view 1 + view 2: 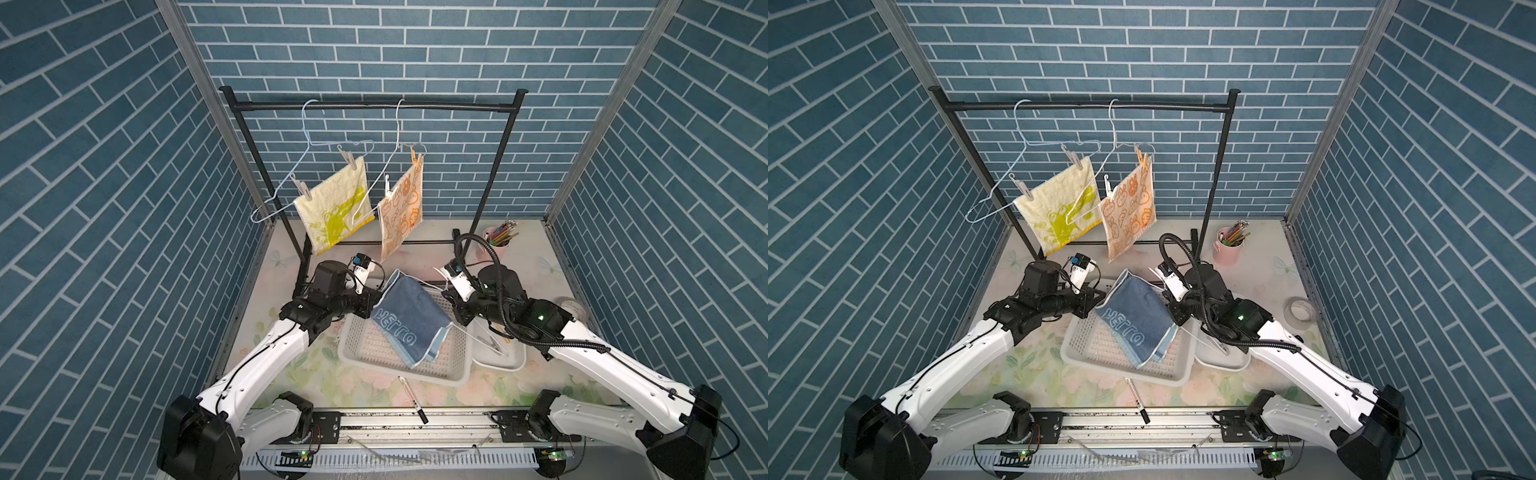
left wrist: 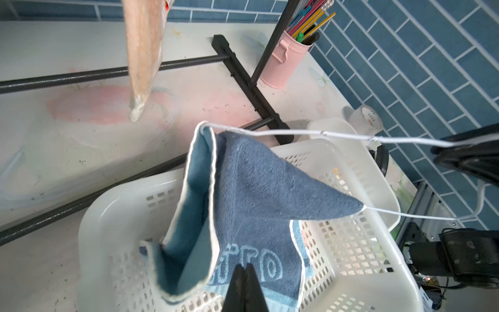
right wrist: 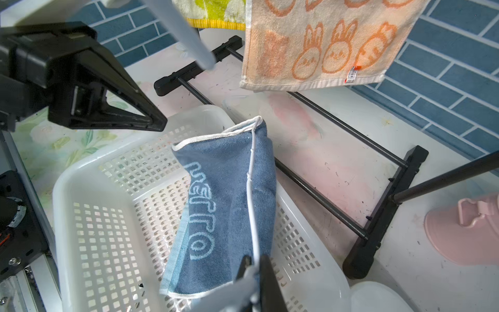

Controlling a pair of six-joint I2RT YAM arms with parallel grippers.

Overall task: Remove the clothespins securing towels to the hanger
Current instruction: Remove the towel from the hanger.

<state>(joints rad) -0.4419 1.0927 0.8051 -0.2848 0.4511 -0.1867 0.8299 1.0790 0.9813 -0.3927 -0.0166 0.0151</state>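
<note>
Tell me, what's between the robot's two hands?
Between the left gripper and right gripper hangs the blue towel, draped on a white wire hanger the right one pinches, over the white basket. Both top views show it.

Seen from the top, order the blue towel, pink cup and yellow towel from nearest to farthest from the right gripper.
From the right gripper:
1. blue towel, just beside it
2. pink cup, behind it
3. yellow towel, hanging back left

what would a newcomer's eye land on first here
A blue towel draped on a wire hanger, held by the right fingers over the white basket in the middle. Behind it, a yellow towel and an orange towel hang pinned on the black rack.
</note>
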